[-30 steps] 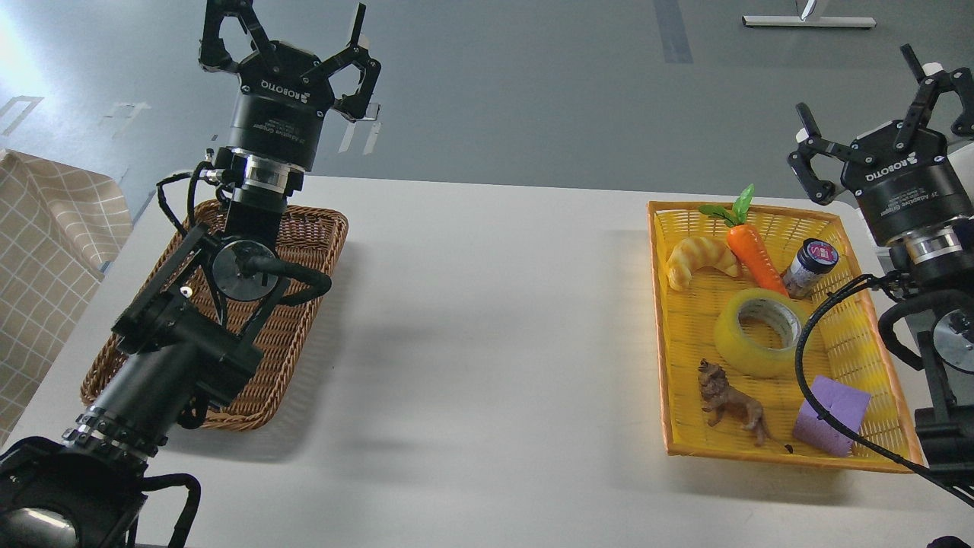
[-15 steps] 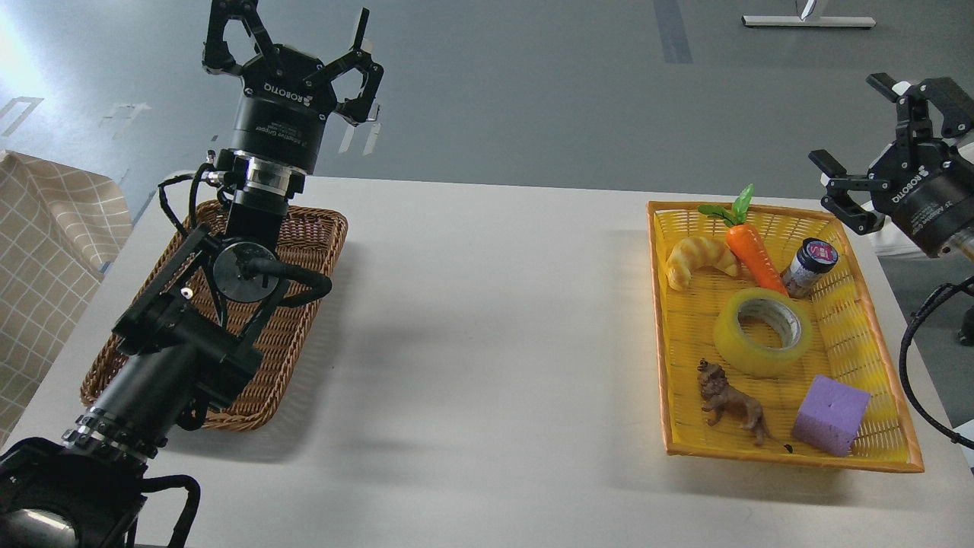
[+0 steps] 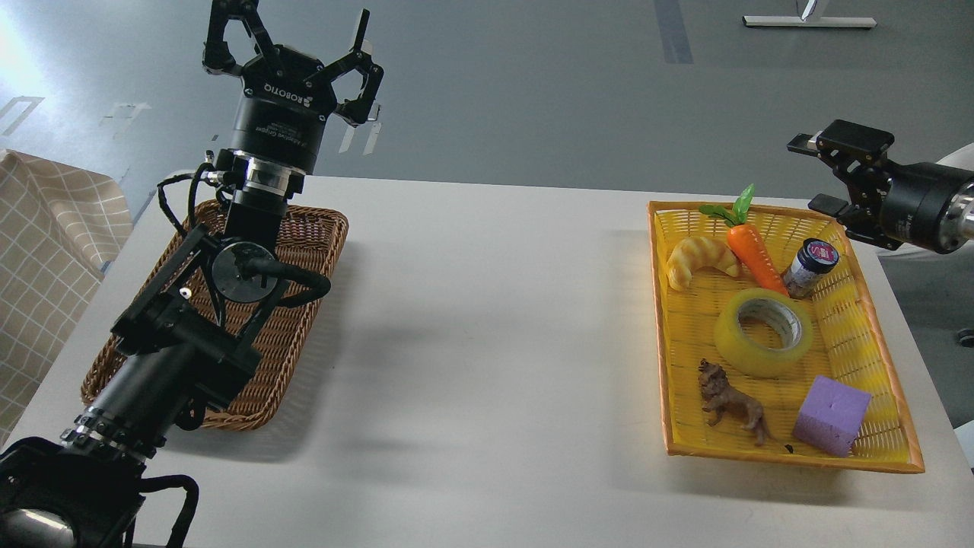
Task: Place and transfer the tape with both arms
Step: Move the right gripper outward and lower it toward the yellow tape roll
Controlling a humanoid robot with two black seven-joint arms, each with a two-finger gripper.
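The tape (image 3: 762, 332), a wide yellow translucent roll with a grey-white core, lies flat in the middle of the yellow basket (image 3: 662, 335) at the right. My right gripper (image 3: 816, 173) is open and empty, pointing left, above the basket's far right corner and well above the tape. My left gripper (image 3: 293, 34) is open and empty, held high over the far end of the brown wicker basket (image 3: 319, 251) at the left.
In the yellow basket also lie a croissant (image 3: 700, 259), a toy carrot (image 3: 753, 255), a small dark jar (image 3: 809, 266), a toy lion (image 3: 730, 403) and a purple foam cube (image 3: 832, 415). A checked cloth (image 3: 46, 259) hangs at the far left.
My right arm has swung down and away from the basket's right side, and its gripper has turned from pointing up to pointing left. The left arm has barely moved.
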